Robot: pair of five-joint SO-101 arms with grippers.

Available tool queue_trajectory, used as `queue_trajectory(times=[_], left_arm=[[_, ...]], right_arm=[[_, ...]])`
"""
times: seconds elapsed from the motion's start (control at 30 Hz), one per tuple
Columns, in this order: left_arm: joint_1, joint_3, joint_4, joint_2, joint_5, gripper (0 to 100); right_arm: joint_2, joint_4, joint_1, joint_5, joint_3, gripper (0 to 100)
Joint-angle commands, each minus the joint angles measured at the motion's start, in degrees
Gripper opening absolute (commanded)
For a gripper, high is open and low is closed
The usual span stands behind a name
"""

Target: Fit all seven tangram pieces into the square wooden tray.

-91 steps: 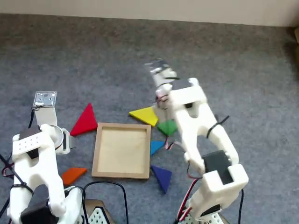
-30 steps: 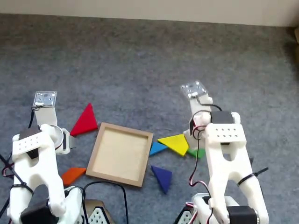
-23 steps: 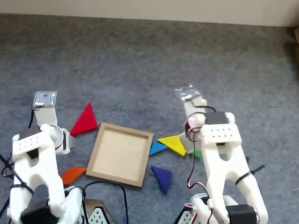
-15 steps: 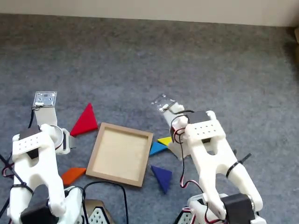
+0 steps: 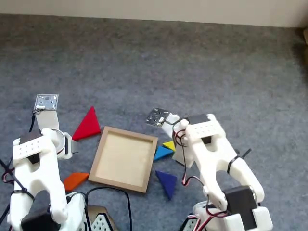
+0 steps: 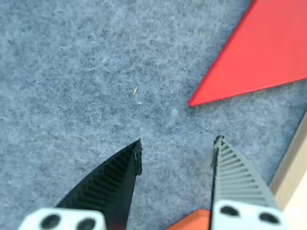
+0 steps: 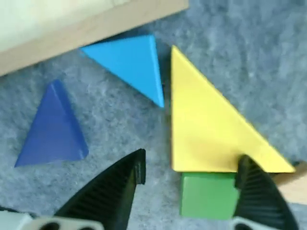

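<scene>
The square wooden tray (image 5: 127, 132) is lying askew on the grey, carpet-like tabletop (image 5: 231, 62). Its pale, smooth floor is holding nothing yet, and flat, glossy painted pieces are sitting around it. The right arm's jaws are hanging spread wide over the yellow triangle (image 7: 206, 129) and the green block (image 7: 208, 194) touching its edge, probably lining up a grasp. The light blue triangle (image 7: 129, 60) is lying just beside the tray's rim, the dark blue triangle (image 7: 53, 127) sitting apart. The left arm's jaws are hovering open above bare carpet between the red triangle (image 6: 259, 52) and an orange piece (image 6: 192, 223), seemingly parked.
</scene>
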Motion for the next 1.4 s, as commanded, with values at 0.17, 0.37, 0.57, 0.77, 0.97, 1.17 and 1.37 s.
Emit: queue_trajectory(times=[0.17, 0.37, 0.57, 0.77, 0.97, 1.17, 1.37], left_arm=[[-0.31, -0.13, -0.7, -1.01, 0.18, 23], [-0.31, -0.13, -0.7, -1.01, 0.18, 23], [-0.31, -0.13, -0.7, -1.01, 0.18, 23], [-0.22, -0.13, -0.79, -1.01, 0.18, 23], [-0.22, -0.13, -0.79, -1.01, 0.18, 23], [-0.22, -0.13, -0.97, -1.01, 0.18, 23], [-0.22, -0.13, -1.49, -1.01, 0.18, 23]], right_arm=[[7.69, -6.55, -0.31, 1.05, -0.66, 34.3], [7.87, -8.57, -0.13, 1.14, -0.66, 26.5], [4.53, -7.34, 0.31, 1.14, -0.84, 24.9], [-4.26, -7.34, 0.04, 1.23, -0.66, 29.3], [-0.57, -9.63, 0.13, 0.97, -0.75, 40.7], [-1.45, -12.35, 1.19, 1.05, -0.75, 40.7], [-1.8, -12.62, 1.19, -0.09, -0.57, 40.7]])
